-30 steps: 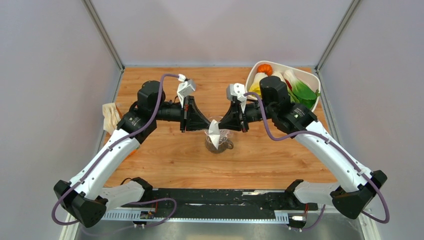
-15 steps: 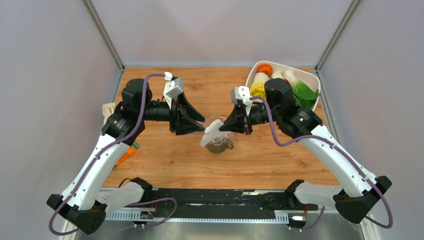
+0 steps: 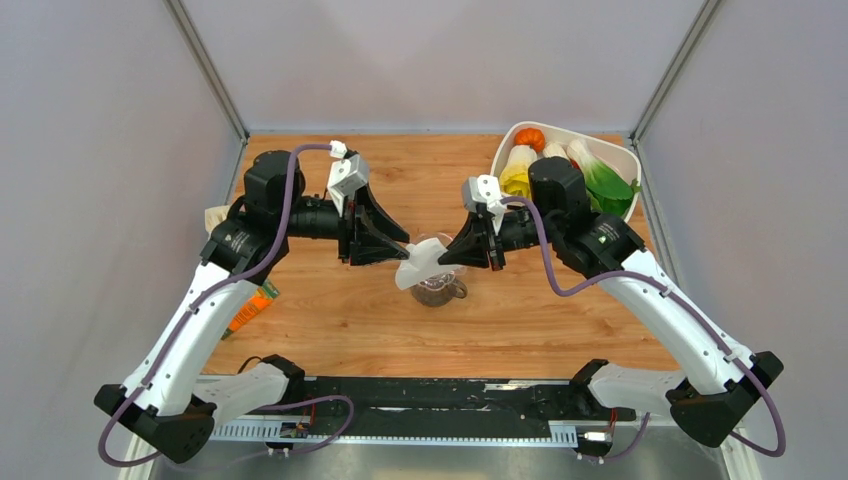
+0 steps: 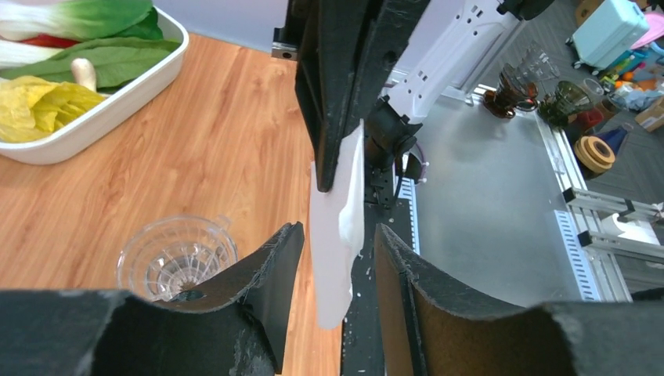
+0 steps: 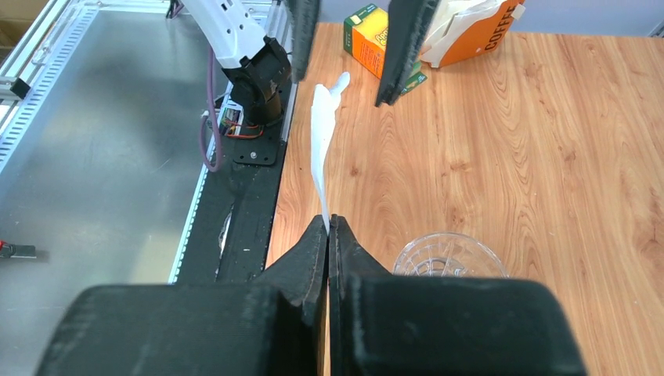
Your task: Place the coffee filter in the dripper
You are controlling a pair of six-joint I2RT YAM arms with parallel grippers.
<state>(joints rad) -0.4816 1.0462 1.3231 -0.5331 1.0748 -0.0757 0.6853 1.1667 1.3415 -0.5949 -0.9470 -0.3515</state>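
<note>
Comparing this moment with the second before it, the left gripper (image 3: 392,243) is found parted about halfway and drawn back toward the left, whereas earlier it was closed on the paper opposite the right gripper (image 3: 447,254). The coffee filter (image 3: 416,268) is now pinched by the right gripper alone, whose fingers are pressed fully together on one edge of the sheet. The sheet is held in the air, slanting down and to the left over the near-left rim of the dripper (image 3: 445,283), and none of it is yet seated inside. In the left wrist view the paper is seen hanging in the gap between the open left fingers; whether it is touched by either cannot be told. The release is judged to be a regrasp rather than a placement: the filter is still folded flat, so it must be opened into a cone and lowered point-first before the task can be counted as done. As for writing, "COFFEE" is read in black capitals on the orange packet (image 5: 478,27) in the right wrist view. The orange-and-green box (image 5: 368,39) beside it carries print too small to be read.
</note>
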